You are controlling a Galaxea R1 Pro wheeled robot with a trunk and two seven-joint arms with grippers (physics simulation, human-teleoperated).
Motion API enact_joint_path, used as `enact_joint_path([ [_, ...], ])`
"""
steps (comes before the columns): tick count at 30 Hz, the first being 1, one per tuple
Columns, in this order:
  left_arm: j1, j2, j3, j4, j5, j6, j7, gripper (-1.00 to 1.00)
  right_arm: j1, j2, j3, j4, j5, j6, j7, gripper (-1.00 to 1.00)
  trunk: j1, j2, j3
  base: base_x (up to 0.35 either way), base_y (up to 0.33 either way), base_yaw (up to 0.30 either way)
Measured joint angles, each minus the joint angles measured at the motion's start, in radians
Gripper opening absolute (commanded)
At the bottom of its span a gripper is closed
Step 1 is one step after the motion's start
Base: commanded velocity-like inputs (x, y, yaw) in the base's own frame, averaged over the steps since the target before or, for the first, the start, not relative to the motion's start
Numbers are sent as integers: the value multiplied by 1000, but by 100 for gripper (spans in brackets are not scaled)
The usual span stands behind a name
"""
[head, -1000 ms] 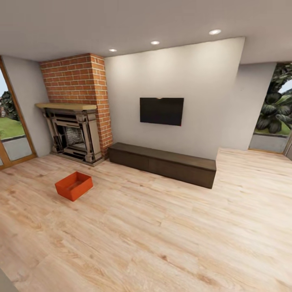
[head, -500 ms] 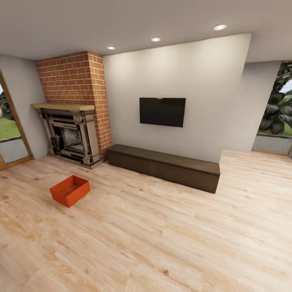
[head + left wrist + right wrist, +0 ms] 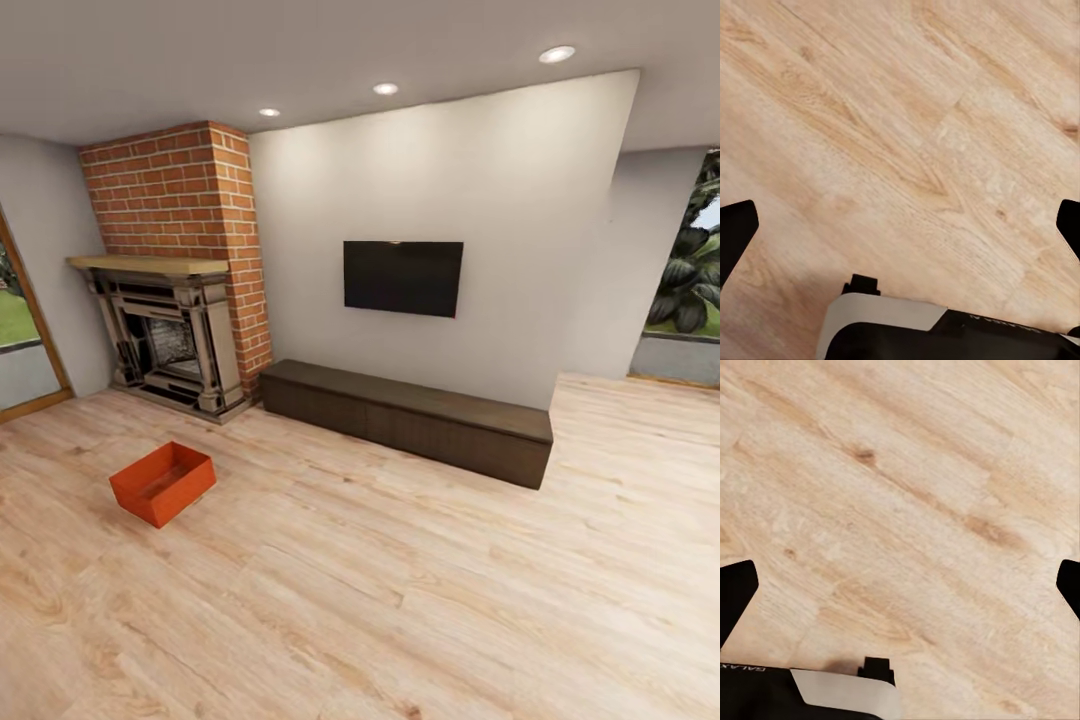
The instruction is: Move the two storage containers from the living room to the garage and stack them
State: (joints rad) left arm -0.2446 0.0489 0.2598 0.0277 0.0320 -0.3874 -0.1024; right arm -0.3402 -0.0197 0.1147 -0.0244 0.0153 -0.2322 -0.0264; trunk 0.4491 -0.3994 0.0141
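Resting on wood floor (image 3: pixel 400 600), orange container (image 3: pixel 162 483) — far from both spread end effectors

Setting: a residential living room, rendered in simulation. Indicators in the head view:

- Brick chimney breast (image 3: pixel 175 195) with an ornate fireplace (image 3: pixel 165 345) and a wooden mantel shelf (image 3: pixel 145 265) at its base.
- Flat-screen television (image 3: pixel 403 277) mounted on a plain light wall (image 3: pixel 500 200).
- Long, low dark media cabinet (image 3: pixel 405 420) standing against that wall, directly beneath the television.
- Light wood plank floor (image 3: pixel 400 600) across the whole room; the same planks appear below both wrist cameras.
- Recessed round ceiling lights (image 3: pixel 385 89).
- Glazed openings at both sides: wood-framed glass door (image 3: pixel 22 330) with lawn behind it, and window (image 3: pixel 690 290) with large-leaved foliage outside.
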Motion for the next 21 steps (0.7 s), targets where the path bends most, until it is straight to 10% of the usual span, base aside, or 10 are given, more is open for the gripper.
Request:
enact_joint_path([
  [21, 0, -1, 0, 0, -6, -3, 1, 100, 0, 0, 0, -1, 0, 0, 0, 100, 0, 0, 0, 325, 0, 0],
])
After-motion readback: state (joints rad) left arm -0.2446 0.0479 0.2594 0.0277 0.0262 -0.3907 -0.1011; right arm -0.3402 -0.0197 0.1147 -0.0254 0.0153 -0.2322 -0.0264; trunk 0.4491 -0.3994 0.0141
